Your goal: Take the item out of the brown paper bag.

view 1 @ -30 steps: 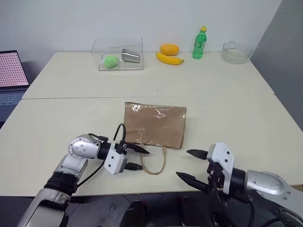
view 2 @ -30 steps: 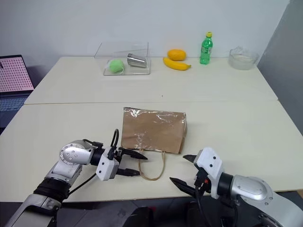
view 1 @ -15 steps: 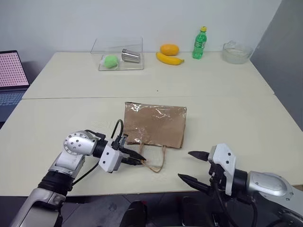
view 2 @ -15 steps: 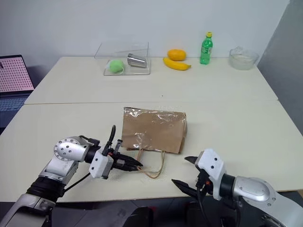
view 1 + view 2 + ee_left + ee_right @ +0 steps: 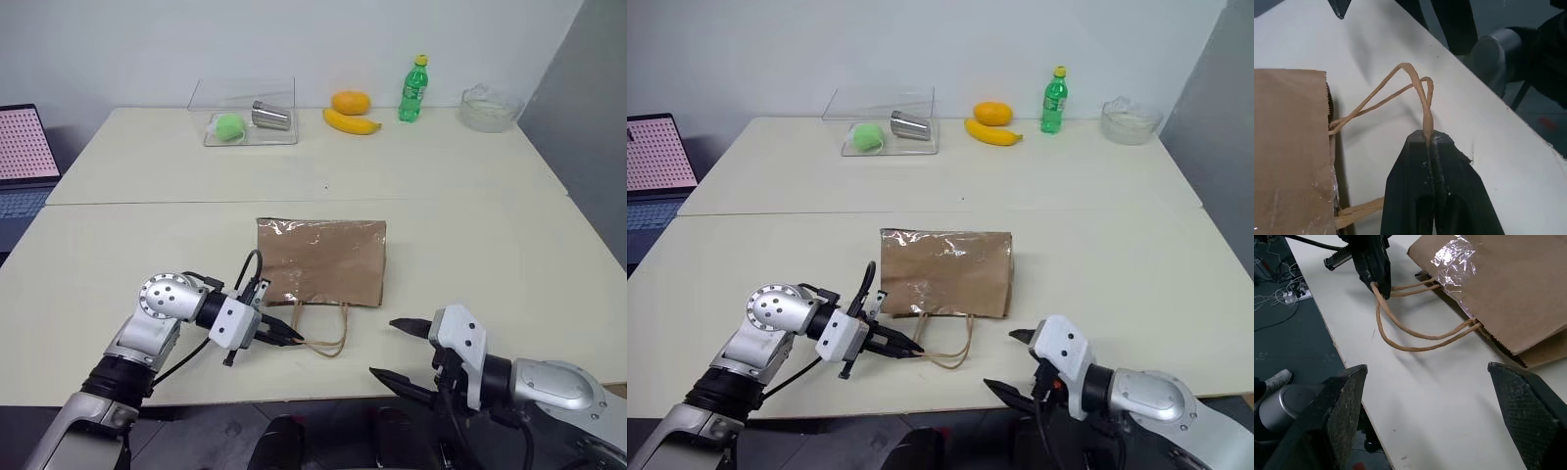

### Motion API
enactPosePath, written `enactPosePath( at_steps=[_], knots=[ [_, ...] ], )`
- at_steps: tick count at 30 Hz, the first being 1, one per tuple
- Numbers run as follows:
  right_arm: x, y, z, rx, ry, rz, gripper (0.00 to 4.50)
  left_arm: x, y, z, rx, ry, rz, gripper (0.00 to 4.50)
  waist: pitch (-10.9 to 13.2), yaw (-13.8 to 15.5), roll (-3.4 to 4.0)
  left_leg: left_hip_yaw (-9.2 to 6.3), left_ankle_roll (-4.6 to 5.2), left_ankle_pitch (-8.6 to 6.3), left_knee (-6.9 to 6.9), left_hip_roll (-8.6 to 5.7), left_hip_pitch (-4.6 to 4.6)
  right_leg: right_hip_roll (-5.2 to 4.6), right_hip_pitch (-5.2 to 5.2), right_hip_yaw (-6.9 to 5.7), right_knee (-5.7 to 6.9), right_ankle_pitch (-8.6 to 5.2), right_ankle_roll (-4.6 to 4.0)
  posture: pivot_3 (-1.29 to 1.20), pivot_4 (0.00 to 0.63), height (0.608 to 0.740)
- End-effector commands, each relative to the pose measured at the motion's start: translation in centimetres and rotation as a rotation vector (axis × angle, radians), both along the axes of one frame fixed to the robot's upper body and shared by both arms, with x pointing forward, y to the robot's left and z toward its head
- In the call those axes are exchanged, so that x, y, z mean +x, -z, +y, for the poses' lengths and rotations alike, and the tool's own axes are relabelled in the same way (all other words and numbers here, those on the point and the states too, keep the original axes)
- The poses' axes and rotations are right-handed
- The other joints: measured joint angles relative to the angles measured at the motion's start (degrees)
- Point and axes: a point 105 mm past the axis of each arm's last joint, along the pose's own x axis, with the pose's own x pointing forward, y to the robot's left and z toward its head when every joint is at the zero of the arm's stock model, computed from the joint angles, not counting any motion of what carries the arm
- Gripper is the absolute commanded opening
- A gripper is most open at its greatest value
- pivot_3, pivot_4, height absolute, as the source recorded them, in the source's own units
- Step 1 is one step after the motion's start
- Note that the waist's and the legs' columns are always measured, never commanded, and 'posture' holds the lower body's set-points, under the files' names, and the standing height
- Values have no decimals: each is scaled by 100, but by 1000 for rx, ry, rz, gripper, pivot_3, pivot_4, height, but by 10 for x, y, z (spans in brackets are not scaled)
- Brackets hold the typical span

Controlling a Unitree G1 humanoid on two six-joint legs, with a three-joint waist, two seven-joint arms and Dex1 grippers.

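Observation:
The brown paper bag (image 5: 321,260) lies flat on the table, its shiny tape patch up and its mouth toward the front edge. Its two tan loop handles (image 5: 331,339) trail out over the tabletop. My left gripper (image 5: 291,338) is shut on those handles (image 5: 1405,85), pinching both twisted strands at its tip (image 5: 1429,138). Near the table's front edge, right of the handles, my right gripper (image 5: 384,347) stands open and holds nothing. The item is hidden.
At the back stand a green soda bottle (image 5: 413,89), an orange (image 5: 351,102), a banana (image 5: 351,122), a glass bowl (image 5: 490,108) and a clear box (image 5: 245,113) with a green ball and a metal cup. A laptop (image 5: 24,157) sits far left.
My left gripper was open beside the handles; it closed on them and rolled at the wrist. The bag straightened a little. The right gripper stayed in place, open.

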Motion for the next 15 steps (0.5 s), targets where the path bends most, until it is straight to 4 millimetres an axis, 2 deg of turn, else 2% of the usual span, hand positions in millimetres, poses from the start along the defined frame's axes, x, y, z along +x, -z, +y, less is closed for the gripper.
enactPosePath(
  at_steps=[1,4,15],
  knots=[
    [-17,-22,16,27,-102,-99,4169,-1,-9,-6,-26,24,-38,922,0,0,0,0,0,0,0,0,0,0,0,0,0,0,0,0,150,740],
    [-18,-22,16,26,-103,-97,4169,-6,-6,-4,-9,44,-41,1842,0,1,0,-1,0,0,0,1,0,0,0,0,-1,0,-1,0,150,740],
    [-17,-22,17,25,-103,-96,4169,-8,-2,-4,-5,55,-63,1842,0,7,0,0,0,0,-1,1,0,0,0,0,-4,0,0,0,150,740]
  ],
)
